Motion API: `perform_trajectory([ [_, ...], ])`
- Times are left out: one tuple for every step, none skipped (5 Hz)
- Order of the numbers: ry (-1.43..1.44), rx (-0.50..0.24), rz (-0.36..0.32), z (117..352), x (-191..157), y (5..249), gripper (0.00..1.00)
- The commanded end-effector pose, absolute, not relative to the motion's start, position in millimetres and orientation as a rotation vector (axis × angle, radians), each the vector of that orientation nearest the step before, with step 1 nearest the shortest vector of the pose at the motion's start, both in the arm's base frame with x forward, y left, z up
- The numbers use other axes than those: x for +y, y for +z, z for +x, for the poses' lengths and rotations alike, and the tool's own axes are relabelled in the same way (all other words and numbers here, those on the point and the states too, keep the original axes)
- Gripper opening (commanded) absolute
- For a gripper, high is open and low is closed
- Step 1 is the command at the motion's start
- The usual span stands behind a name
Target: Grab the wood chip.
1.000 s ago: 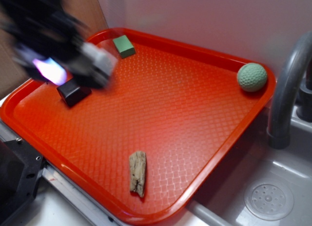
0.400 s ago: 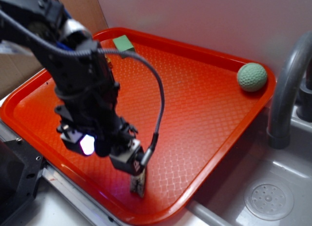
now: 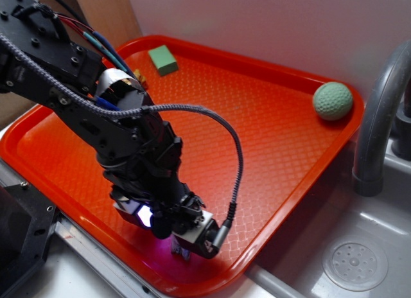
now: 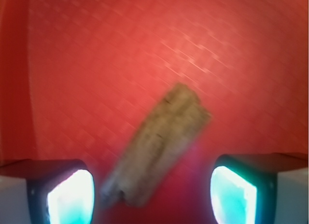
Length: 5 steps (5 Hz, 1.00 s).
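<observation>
hovering low over the near edge of the red tray (image 3: 282,150), the hand (image 3: 183,243) is spread wide, released, nothing clamped. in the wrist view the hand (image 4: 152,195) shows two fingertips (image 4: 72,197) glowing cyan-white at the bottom corners, well apart from each other, and the wood chip (image 4: 157,147) lies flat on the tray (image 4: 96,55) between them, angled from lower left to upper right. neither fingertip touches it; there's red tray showing on both sides. the picture is blurred, so the grain is soft, but the ragged upper end is plain enough.

from the exterior view only a sliver of the wood chip (image 3: 180,252) peeks out under the hand, close to the tray's near rim, with a purple glow on the tray around it. the black arm (image 3: 96,112) stretches in from the upper left, a braided cable (image 3: 225,134) looping out beside it. further back, a green block (image 3: 163,60) sits near the far rim, and a green ball (image 3: 332,101) rests in the far right corner. right of the tray, a grey faucet (image 3: 376,118) rises beside a sink (image 3: 347,259).
</observation>
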State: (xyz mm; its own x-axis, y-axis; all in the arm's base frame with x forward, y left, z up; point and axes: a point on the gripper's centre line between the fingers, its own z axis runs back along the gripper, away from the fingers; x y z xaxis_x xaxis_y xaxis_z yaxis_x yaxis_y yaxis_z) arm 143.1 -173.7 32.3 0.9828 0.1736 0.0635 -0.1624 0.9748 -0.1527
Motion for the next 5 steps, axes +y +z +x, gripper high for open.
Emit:
perform_trajectory([
  [0.172, -0.028, -0.089, 146.4, -184.9, 22.1, 1.0],
  [0.18, 0.012, -0.061, 144.0, -182.9, 19.5, 0.0],
  [0.199, -0.013, -0.081, 148.8, -169.5, 27.2, 0.0],
  [0.17, -0.081, -0.098, 154.7, -147.4, 39.1, 0.0],
  [0.144, -0.141, -0.069, 163.8, -123.3, 49.9, 0.0],
])
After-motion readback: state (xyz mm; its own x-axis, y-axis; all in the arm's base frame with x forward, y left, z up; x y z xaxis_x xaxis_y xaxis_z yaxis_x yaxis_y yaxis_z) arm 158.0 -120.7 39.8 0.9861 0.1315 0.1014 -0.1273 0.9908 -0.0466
